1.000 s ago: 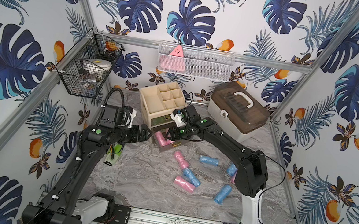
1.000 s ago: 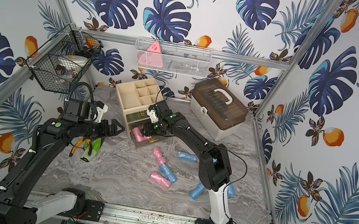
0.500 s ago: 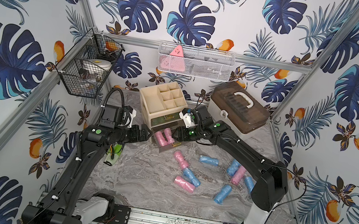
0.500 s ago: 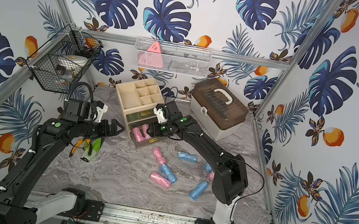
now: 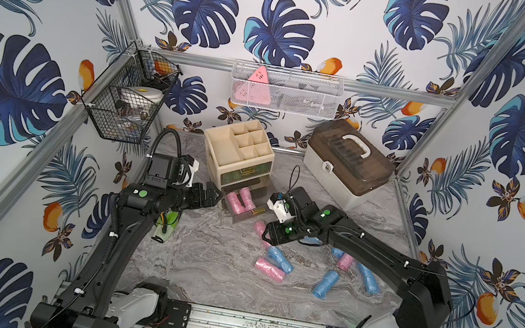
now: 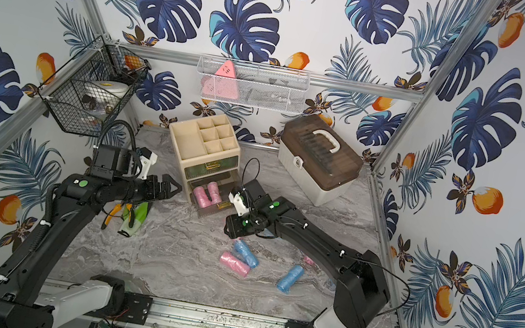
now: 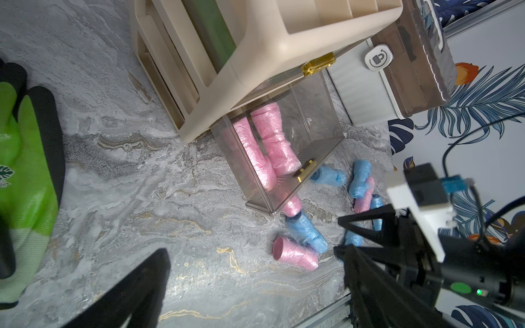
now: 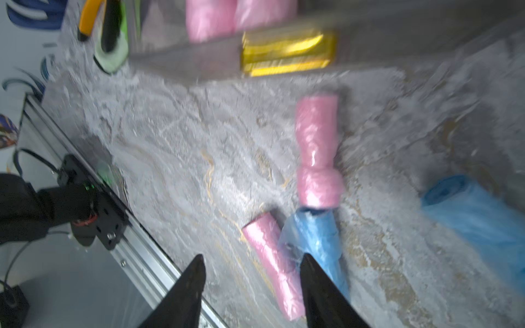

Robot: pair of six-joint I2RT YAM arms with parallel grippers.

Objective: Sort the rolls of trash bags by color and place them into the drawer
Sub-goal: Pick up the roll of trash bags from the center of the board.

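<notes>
The clear drawer (image 5: 247,215) stands pulled out of the cream organizer (image 5: 238,148), with two pink rolls (image 5: 238,200) lying in it. The left wrist view also shows the drawer (image 7: 312,133) and these pink rolls (image 7: 270,147). Several pink and light blue rolls lie loose on the marble floor, among them a pink roll (image 5: 268,270) and a blue roll (image 5: 324,283). My right gripper (image 5: 266,237) hovers open and empty over a pink roll (image 8: 272,261) and a blue roll (image 8: 315,238). My left gripper (image 5: 212,196) is wide open beside the drawer, holding nothing.
A green work glove (image 5: 168,225) and orange-handled pliers (image 6: 114,212) lie under the left arm. A brown-lidded storage box (image 5: 347,164) stands at the back right. A black wire basket (image 5: 128,92) and a white mesh basket (image 5: 284,89) hang on the walls.
My right gripper let a second pink roll go into the drawer, then drew back toward the front over the loose rolls. The left arm has not moved.
</notes>
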